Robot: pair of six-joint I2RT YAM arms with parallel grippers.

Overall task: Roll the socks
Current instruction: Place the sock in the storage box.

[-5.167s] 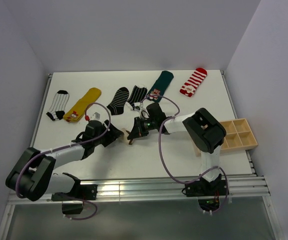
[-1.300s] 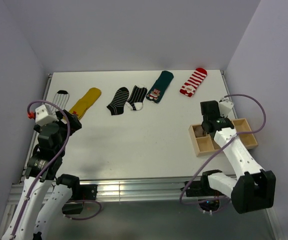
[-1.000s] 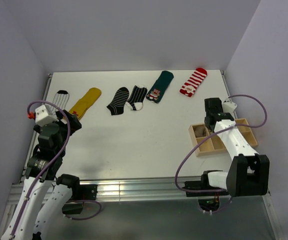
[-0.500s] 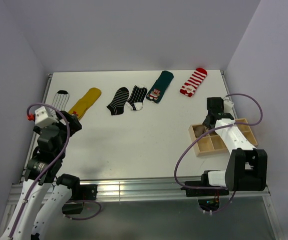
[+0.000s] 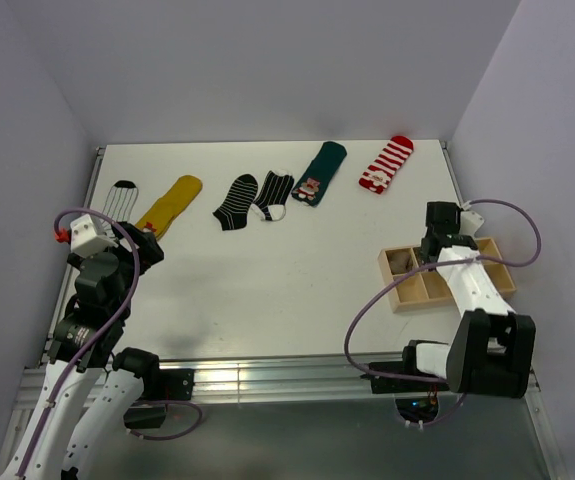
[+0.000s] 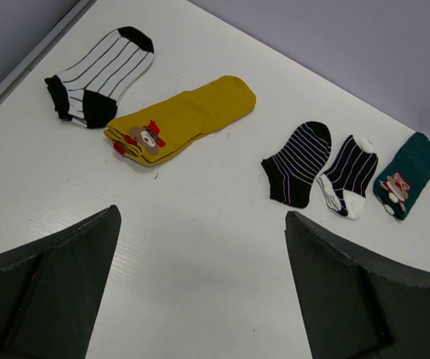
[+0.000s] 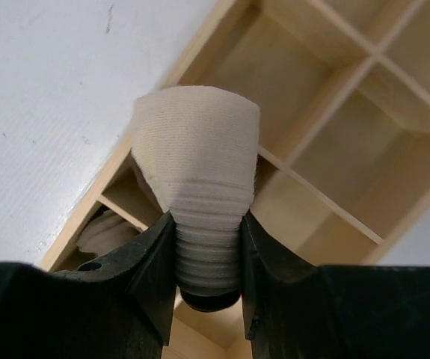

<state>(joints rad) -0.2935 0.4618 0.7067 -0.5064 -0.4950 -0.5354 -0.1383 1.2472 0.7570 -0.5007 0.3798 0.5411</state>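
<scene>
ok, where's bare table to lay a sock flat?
Free: the wide middle of the table, bordered by the sock row behind and the wooden tray on the right. Tight: that back row, and over the tray, where the right gripper holds a cream sock.

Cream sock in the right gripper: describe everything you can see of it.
The cream sock is a bunched knit bundle, ribbed where the right gripper pinches it, smoother and flaring wider beyond that. It is held over the wooden divided tray; contact with the tray can't be told.
</scene>
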